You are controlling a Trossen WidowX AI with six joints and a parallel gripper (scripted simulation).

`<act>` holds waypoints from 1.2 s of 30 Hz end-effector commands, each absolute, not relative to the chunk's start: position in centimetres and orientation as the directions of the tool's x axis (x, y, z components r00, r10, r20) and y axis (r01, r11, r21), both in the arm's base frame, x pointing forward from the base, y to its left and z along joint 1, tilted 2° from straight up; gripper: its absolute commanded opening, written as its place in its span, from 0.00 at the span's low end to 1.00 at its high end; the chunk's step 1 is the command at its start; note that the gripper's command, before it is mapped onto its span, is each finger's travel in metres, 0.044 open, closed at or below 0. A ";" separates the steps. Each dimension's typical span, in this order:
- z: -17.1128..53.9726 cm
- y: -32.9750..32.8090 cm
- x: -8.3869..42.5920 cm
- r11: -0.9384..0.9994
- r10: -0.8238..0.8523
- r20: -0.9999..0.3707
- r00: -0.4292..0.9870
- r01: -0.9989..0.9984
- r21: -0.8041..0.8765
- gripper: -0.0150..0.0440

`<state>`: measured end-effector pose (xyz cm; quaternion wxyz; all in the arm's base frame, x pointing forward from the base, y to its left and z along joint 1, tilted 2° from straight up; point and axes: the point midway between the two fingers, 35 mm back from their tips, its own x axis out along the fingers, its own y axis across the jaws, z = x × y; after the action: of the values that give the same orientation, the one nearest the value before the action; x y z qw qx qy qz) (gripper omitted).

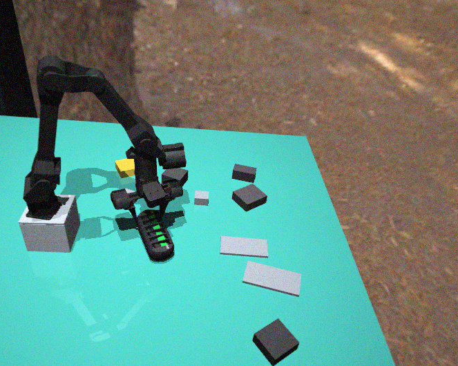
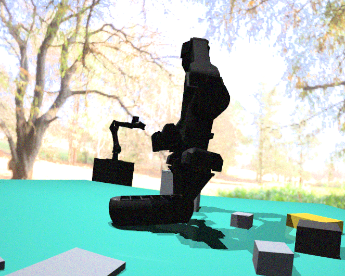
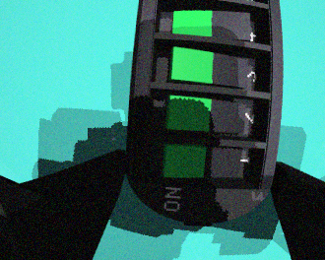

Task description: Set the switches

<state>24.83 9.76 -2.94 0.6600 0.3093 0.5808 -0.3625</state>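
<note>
The dark grey controller unit (image 1: 159, 253) (image 2: 148, 211) (image 3: 241, 201) is base down, its far end raised slightly off the bench. My gripper (image 1: 148, 216) (image 2: 186, 197) (image 3: 201, 165) points down and is shut on the unit's sides at that end, beside switch 1. The wrist view shows the ON mark on the left and numbers on the right. Switch 1 (image 3: 184, 162), switch 2 (image 3: 188, 115), switch 3 (image 3: 192, 65) and switch 4 (image 3: 192, 23) show green halves on the left; shadow covers switch 1 and most of 2. Exact rocker tilts are unclear. The underside label is hidden.
Two flat grey plates (image 1: 244, 246) (image 1: 272, 277) lie right of the unit. Dark blocks (image 1: 249, 196) (image 1: 244, 172) (image 1: 275, 341), a small pale cube (image 1: 201, 197) (image 2: 273, 258) and a yellow block (image 1: 125, 168) (image 2: 315, 220) lie around. The arm's pale base box (image 1: 48, 236) stands at left.
</note>
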 end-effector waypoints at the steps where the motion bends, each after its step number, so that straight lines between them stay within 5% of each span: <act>1: -2.3 9.5 25.2 0.542 -0.114 -0.991 0.069 0.840 -0.004 0.83; 36: 0.0 8.0 26.1 0.542 -0.056 -0.998 0.032 0.840 -0.004 0.83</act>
<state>25.65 8.40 -0.49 0.6368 0.3225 0.6064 -0.3504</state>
